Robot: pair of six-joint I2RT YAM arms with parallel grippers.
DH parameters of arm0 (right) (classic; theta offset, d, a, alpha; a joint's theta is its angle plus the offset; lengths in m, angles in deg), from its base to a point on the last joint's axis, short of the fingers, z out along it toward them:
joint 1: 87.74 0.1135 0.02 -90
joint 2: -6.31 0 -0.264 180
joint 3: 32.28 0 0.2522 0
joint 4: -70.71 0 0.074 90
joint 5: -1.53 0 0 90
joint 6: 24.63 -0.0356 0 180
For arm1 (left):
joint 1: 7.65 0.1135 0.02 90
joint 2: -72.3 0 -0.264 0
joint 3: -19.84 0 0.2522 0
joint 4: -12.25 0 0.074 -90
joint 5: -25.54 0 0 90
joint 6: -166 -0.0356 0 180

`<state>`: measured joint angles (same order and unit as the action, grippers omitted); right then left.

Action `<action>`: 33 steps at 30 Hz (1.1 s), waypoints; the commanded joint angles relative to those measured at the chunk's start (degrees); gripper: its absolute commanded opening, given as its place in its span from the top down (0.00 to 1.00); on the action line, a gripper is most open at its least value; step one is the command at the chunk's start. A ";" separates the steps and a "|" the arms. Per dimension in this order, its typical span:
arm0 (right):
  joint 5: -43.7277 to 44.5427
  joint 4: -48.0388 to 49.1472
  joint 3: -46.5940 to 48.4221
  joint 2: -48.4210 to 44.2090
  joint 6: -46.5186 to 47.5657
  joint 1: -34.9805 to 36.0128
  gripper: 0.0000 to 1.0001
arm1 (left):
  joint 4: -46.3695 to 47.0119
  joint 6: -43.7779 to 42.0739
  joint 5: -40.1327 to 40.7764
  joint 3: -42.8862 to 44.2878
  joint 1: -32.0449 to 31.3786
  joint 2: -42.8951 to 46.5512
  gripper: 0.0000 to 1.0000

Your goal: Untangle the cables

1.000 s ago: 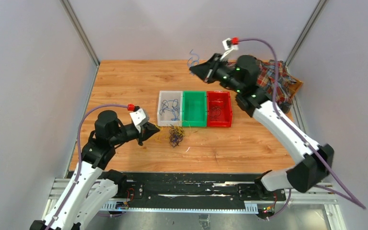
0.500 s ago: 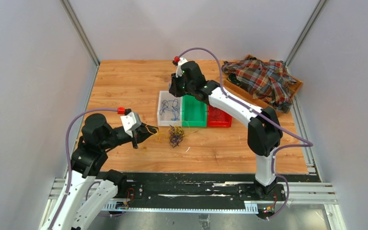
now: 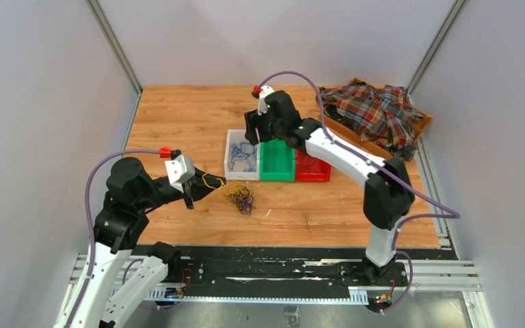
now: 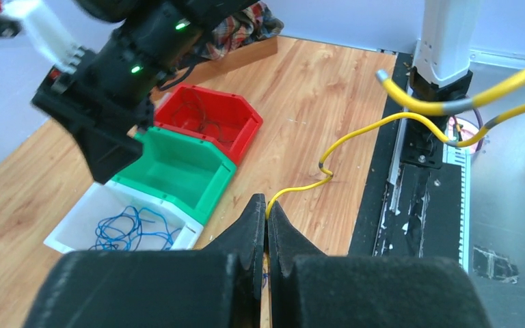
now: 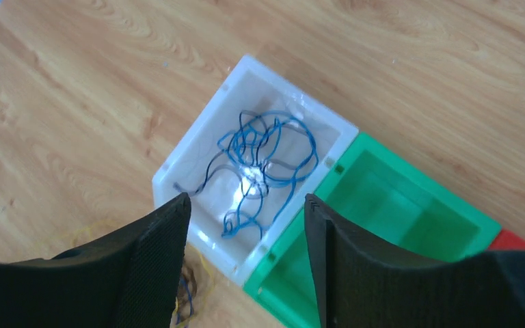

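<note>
The left claw (image 4: 266, 203) is pinched tight on one end of a yellow cable (image 4: 322, 166). The strand rises from between the tips and kinks away to the claw's right. In the overhead view this claw is held high over the desk (image 3: 178, 116), near its left side. Just to its right on the wood lies the clump of cables (image 3: 240, 198), a small knot of yellow, blue and dark loops. The held yellow strand runs toward it.

The right claw (image 5: 246, 199) stands wide with nothing between its fingers. It hangs directly above the white bin (image 5: 178, 164), pointing down into it. Loose blue cables (image 5: 266, 154) lie coiled on that bin's floor, apart from the fingers.

The white bin touches a green bin (image 5: 396, 198) on its right, and a red bin (image 4: 208, 119) follows in the same row, with thin dark wires inside. At the far right corner a plaid shirt (image 3: 372, 113) is heaped in a wooden tray.
</note>
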<state>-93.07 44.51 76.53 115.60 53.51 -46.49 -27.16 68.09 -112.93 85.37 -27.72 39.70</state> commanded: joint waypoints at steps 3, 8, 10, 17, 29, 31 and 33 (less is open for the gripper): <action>-6.49 15.54 -19.93 -19.13 3.37 0.60 0.35 | 3.87 2.74 -0.61 3.71 -0.23 -1.43 0.99; -13.83 31.76 -41.96 -34.85 7.35 2.29 0.34 | 7.20 5.35 0.68 5.43 -0.31 -2.85 0.99; -14.31 35.88 -47.18 -39.28 10.35 5.27 0.32 | 8.71 6.85 0.84 6.14 -0.26 -3.94 0.99; -11.57 39.92 -43.87 -36.58 15.95 14.54 0.23 | 11.56 10.00 0.51 11.49 -0.24 -8.27 0.99; -11.57 51.67 -37.78 -18.86 11.60 18.15 0.26 | 10.66 8.02 0.91 20.06 -0.31 -10.89 0.99; -10.42 52.37 -37.23 -17.20 10.63 18.37 0.29 | 10.98 7.90 1.41 21.51 -0.31 -11.55 0.99; -9.58 52.77 -36.79 -15.71 9.63 18.42 0.33 | 11.94 8.48 1.50 23.00 -0.29 -12.19 0.99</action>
<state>-104.34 91.63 36.79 98.21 65.82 -28.96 -18.01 76.42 -112.10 105.30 -27.72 28.66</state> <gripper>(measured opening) 0.693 0.018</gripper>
